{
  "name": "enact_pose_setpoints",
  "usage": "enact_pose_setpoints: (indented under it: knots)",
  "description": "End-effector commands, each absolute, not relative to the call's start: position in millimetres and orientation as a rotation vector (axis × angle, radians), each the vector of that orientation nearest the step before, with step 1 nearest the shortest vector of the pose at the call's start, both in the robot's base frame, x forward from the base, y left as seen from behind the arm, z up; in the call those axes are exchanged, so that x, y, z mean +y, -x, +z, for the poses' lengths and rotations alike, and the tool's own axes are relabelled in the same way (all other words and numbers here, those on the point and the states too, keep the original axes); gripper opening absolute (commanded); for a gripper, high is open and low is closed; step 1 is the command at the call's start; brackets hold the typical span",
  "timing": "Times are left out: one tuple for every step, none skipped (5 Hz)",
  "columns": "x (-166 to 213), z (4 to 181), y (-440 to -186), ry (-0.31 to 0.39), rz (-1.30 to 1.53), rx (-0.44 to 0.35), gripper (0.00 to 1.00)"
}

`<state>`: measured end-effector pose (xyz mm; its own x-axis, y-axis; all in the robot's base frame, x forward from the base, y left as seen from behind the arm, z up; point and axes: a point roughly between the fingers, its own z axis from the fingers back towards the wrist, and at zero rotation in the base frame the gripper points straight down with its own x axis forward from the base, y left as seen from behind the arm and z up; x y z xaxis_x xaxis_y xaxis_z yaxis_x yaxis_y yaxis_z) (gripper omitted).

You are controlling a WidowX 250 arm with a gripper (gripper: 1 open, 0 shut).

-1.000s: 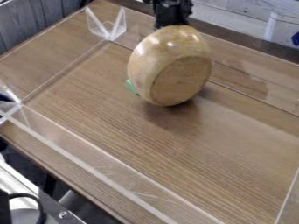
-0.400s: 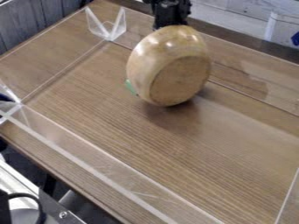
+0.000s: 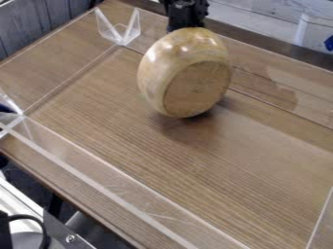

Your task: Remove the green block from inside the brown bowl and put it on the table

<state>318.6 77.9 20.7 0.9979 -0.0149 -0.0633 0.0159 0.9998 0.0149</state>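
The brown bowl (image 3: pixel 186 73) stands tipped up on its rim in the far middle of the table (image 3: pixel 156 165), with its flat round base turned toward the camera. My gripper (image 3: pixel 186 17) comes down just behind the bowl's top edge, shut on the rim there. The bowl hides its fingertips. The green block is hidden; nothing green shows around the bowl.
Low clear acrylic walls (image 3: pixel 78 160) border the tabletop on the left, front and right. A clear corner piece (image 3: pixel 121 29) stands at the far left, close to the bowl and the arm.
The tipped bowl has shifted slightly left with the gripper. A small green sliver that showed at the bowl's lower left edge is out of sight now.
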Motion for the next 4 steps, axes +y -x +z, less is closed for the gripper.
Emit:
enact_pose_setpoints:
  knots:
    - [94, 19.5, -315, -0.023, 0.001, 0.066, 0.00]
    - [97, 22.2, -315, -0.022, 0.006, 0.069, 0.00]
    - [101, 28.3, -314, -0.016, 0.016, 0.058, 0.00]
    - [104, 34.1, -313, -0.010, 0.022, 0.049, 0.00]
